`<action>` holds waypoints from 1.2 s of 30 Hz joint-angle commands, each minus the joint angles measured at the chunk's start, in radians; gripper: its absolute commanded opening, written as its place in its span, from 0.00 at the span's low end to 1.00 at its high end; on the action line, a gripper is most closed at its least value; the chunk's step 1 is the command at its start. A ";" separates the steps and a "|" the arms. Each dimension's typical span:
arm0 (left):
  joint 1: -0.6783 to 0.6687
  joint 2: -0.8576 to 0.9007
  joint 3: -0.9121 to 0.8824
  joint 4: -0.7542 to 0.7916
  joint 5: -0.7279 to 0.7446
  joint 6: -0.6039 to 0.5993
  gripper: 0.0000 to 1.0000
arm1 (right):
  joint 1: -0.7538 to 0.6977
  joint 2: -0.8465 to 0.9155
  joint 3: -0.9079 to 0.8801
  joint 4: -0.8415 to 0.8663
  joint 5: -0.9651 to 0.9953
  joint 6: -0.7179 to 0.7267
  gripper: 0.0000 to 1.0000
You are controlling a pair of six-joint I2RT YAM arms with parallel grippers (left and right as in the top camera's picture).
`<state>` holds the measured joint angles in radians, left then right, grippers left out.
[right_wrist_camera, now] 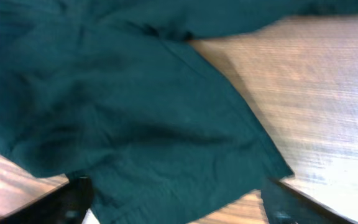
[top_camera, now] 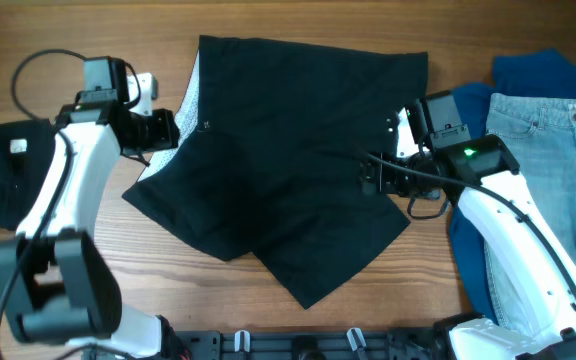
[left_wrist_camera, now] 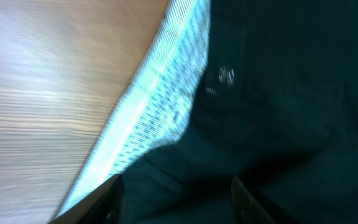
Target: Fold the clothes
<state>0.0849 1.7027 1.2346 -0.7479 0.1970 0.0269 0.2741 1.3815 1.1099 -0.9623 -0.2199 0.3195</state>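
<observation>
The large black shorts-like cloth (top_camera: 288,160) lies spread over the middle of the table, part folded, with a white mesh lining (top_camera: 194,95) showing at its left edge. My left gripper (top_camera: 163,130) is open at that left edge; in the left wrist view its fingers (left_wrist_camera: 176,202) straddle black cloth (left_wrist_camera: 278,93) beside the lining (left_wrist_camera: 148,118). My right gripper (top_camera: 373,175) is open at the cloth's right edge; in the right wrist view its fingers (right_wrist_camera: 176,202) are spread over the cloth (right_wrist_camera: 135,118). A black folded garment with a white logo (top_camera: 3,165) lies far left. Light-blue jeans (top_camera: 553,170) lie on a blue garment (top_camera: 548,72) at the right.
The wooden table (top_camera: 98,30) shows bare along the back and at the front left. The jeans pile lies close under my right arm. A dark rail (top_camera: 308,345) runs along the front edge.
</observation>
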 commanded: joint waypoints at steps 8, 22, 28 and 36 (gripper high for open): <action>-0.005 -0.085 -0.011 -0.022 0.131 0.045 0.63 | 0.001 0.013 0.009 0.058 -0.047 -0.028 1.00; -0.005 -0.088 -0.011 -0.027 0.132 0.044 0.66 | 0.002 0.016 0.009 -0.017 -0.035 0.124 1.00; -0.005 -0.088 -0.011 -0.022 0.100 0.044 0.77 | 0.001 0.015 0.011 0.044 -0.025 0.081 1.00; -0.011 0.078 -0.011 0.068 0.070 0.051 0.63 | 0.002 -0.030 0.151 0.023 -0.024 0.047 1.00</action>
<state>0.0849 1.6791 1.2266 -0.6834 0.2584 0.0654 0.2741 1.3861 1.1995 -0.9306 -0.2577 0.3950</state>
